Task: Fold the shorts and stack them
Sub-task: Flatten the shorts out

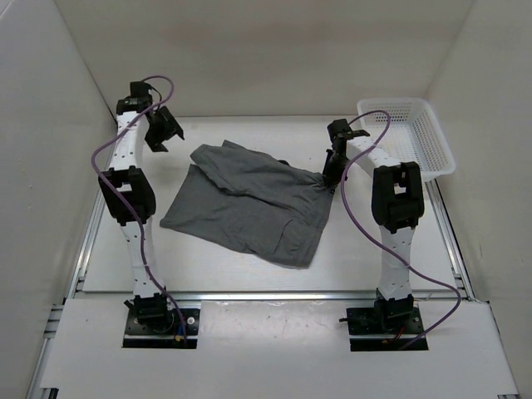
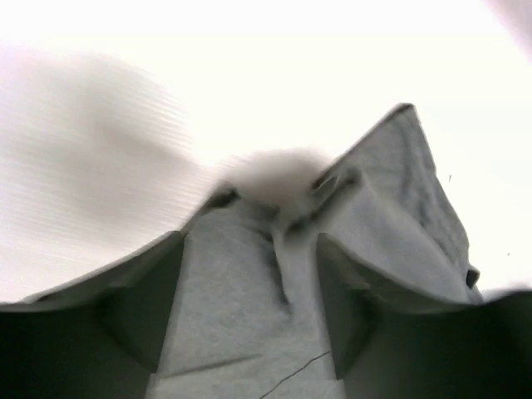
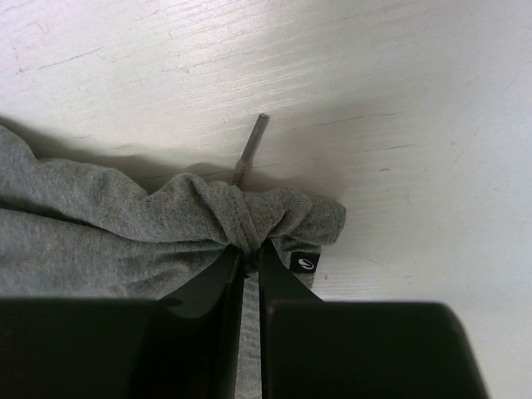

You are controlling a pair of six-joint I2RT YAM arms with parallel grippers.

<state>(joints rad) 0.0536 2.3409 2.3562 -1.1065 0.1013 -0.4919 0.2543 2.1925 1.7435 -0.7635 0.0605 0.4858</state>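
Shorts: we see the shorts (image 1: pixel 249 204) spread out, not folded square, in the middle of the table (image 1: pixel 216 266), between the two arms. They are grey, and a loose fold is heaped up at the far left corner.

Lie of the cloth: the near left corner is flat on the table. The right edge is gathered into a bunch and pulled towards the right arm.

Right gripper: we find the right gripper (image 3: pixel 249 249) low over the table at that right edge. Its black fingers (image 3: pixel 208 287) are nearly together, with a wad of grey fabric pinched between the tips.

Drawstring: the thin grey drawstring end (image 3: pixel 251 148) pokes out of the bunch and lies on the table just beyond the fingertips.

Label: a small black tag (image 3: pixel 306 263) with a white mark sits on the fabric beside the right-hand finger.

Left gripper: we see the left gripper (image 1: pixel 164 131) raised at the far left, apart from the shorts and near their far left corner. It is spread wide and grips nothing.

Left wrist view: it is blurred. We make out two dark fingers (image 2: pixel 141 307) set well apart, with grey cloth filling the view between and beyond them.

Basket: the white basket (image 1: pixel 405 103) stands at the far right corner of the table, well apart from the shorts.
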